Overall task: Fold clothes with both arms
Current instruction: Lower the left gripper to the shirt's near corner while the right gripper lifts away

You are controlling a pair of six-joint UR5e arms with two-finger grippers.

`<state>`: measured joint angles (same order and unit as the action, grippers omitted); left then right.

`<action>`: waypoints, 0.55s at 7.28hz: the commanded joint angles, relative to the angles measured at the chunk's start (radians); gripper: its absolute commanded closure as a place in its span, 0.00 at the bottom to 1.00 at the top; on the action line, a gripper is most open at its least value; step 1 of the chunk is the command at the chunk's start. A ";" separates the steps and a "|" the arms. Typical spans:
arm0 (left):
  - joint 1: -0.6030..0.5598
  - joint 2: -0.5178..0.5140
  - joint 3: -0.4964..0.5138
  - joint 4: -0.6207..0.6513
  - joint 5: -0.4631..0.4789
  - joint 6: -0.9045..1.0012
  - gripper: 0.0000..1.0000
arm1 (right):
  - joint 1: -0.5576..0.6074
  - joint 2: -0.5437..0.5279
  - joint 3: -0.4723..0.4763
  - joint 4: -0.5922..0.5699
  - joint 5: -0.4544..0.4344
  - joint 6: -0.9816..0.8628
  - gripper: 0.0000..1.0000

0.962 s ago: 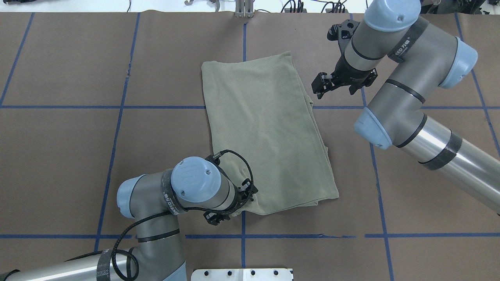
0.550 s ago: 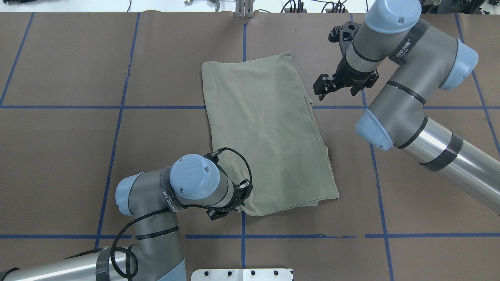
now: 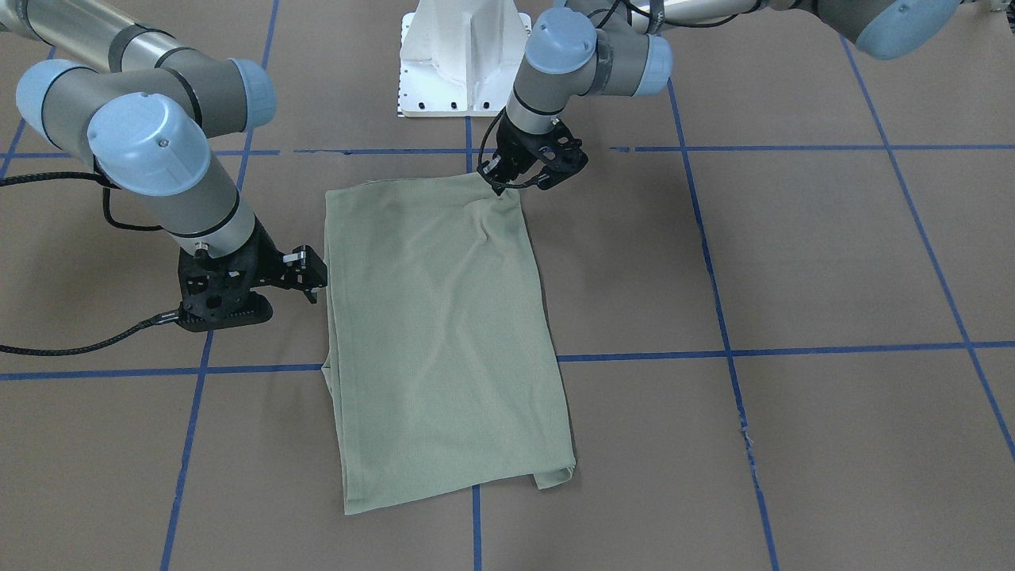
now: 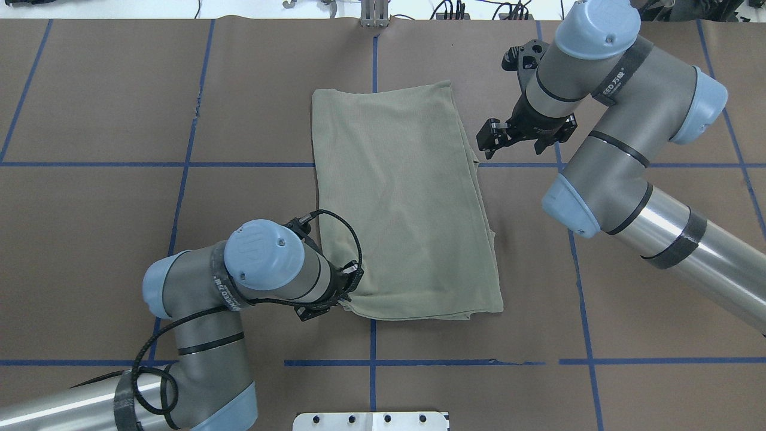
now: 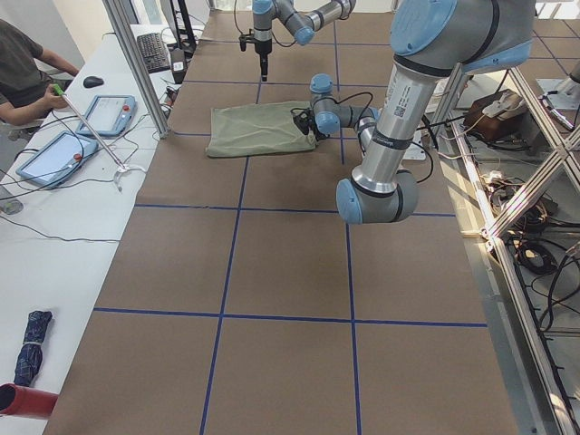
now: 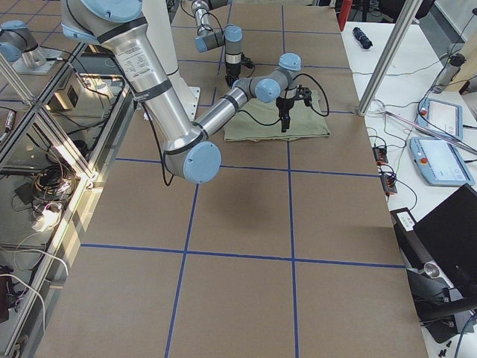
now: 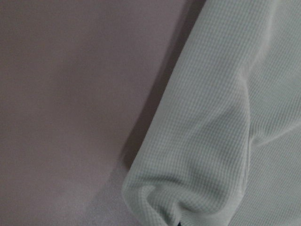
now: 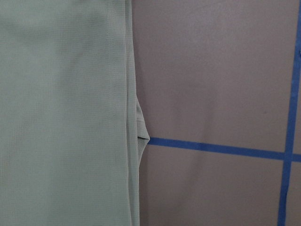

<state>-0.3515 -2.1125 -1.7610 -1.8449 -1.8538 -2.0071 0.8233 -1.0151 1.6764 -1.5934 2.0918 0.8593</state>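
Note:
The sage-green shirt lies folded into a long rectangle in the middle of the table; it also shows in the front view. My left gripper is shut on the shirt's near left corner, low at the table. The left wrist view shows that corner bunched up. My right gripper hovers just off the shirt's right edge, apart from the cloth and empty; its jaws look open. The right wrist view shows the shirt's layered edge. Logo and neck label are hidden.
Brown paper with blue tape lines covers the table. The white pedestal stands at the near edge behind the shirt. In the left side view an operator sits at a side bench with tablets.
My left gripper has moved left and a little farther up the table, dragging the shirt's near left corner with it; the near edge now lies straighter. The right gripper has barely moved.

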 commanded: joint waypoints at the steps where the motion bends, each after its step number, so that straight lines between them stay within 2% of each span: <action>1: 0.009 0.068 -0.147 0.056 -0.002 0.011 1.00 | -0.077 0.003 0.029 0.009 0.001 0.215 0.00; 2: 0.032 0.065 -0.187 0.094 -0.002 0.010 1.00 | -0.116 -0.009 0.080 0.009 0.001 0.330 0.00; 4: 0.061 0.069 -0.189 0.096 -0.002 0.010 1.00 | -0.241 -0.066 0.194 0.007 -0.022 0.659 0.00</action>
<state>-0.3113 -2.0474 -1.9413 -1.7566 -1.8561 -1.9972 0.6596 -1.0508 1.8010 -1.5857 2.0849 1.3128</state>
